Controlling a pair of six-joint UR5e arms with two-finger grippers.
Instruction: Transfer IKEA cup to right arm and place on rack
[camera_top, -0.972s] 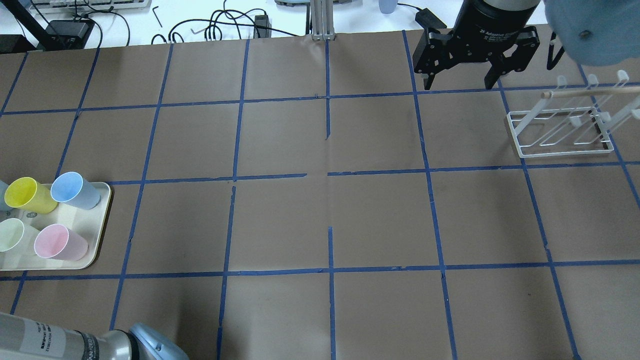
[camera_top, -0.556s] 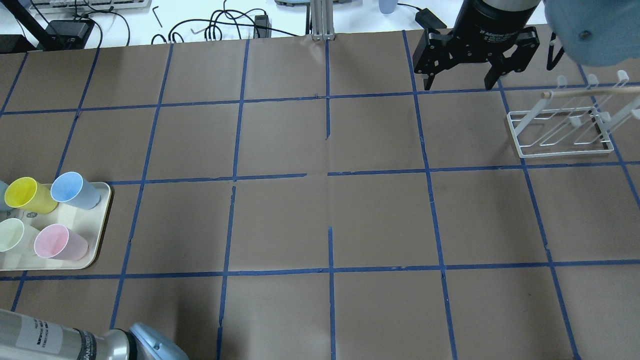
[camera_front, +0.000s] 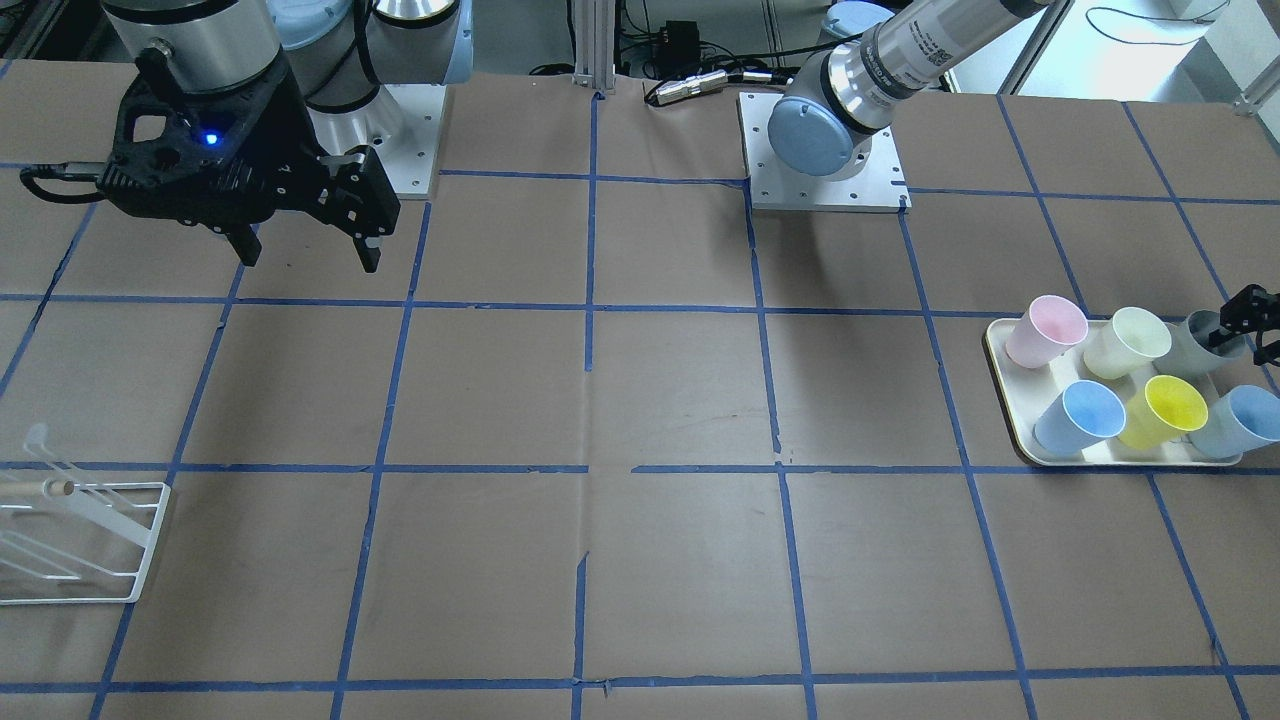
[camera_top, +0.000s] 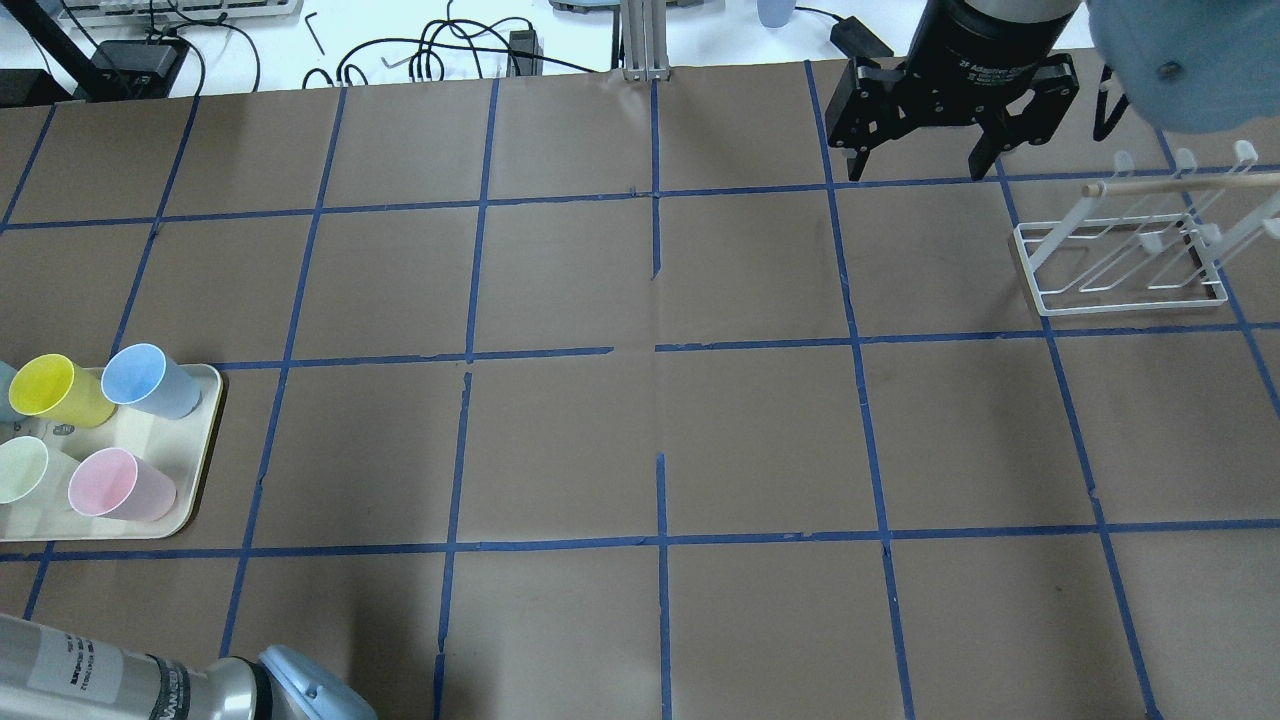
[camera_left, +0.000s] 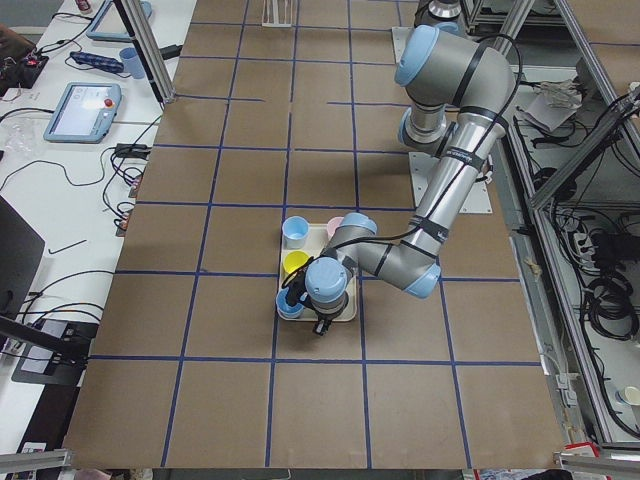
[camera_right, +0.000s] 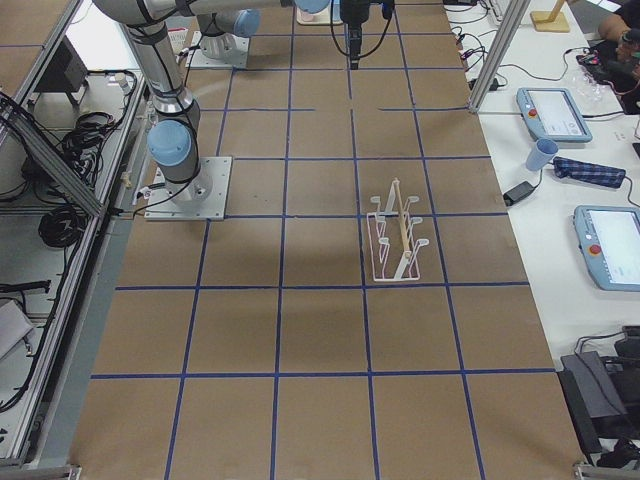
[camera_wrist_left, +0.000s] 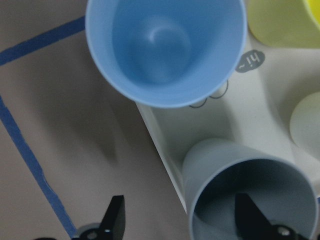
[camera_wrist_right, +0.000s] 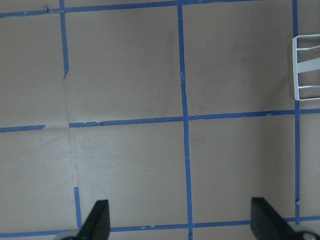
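IKEA cup (camera_front: 1198, 350) stands upright on the cream tray (camera_front: 1000, 365), in the robot-side row at the outer end, far left of the table. Left gripper (camera_wrist_left: 180, 212) is right over it with the jaws spread wide. We see one finger (camera_wrist_left: 250, 215) down inside the cup mouth and the other outside, over the brown paper; neither is pressing the wall.

On the tray next to it: a light-blue cup (camera_wrist_left: 165, 50), plus pale green (camera_front: 1128, 340), pink (camera_front: 1045, 330), yellow (camera_front: 1165, 410) and a second blue one (camera_front: 1080, 415). A grey sticker (camera_wrist_left: 250, 61) on the tray floor carries writing that looks like "hi" upside down; we can't confirm.

Right gripper (camera_top: 915, 172) hangs above the far edge of the table, jaws apart, nothing between them. No lettering on its body is readable. The rack (camera_top: 1125, 270) sits near it on the right, with no cups on it.

The white label on the left arm tube (camera_top: 70, 670) is unreadable.
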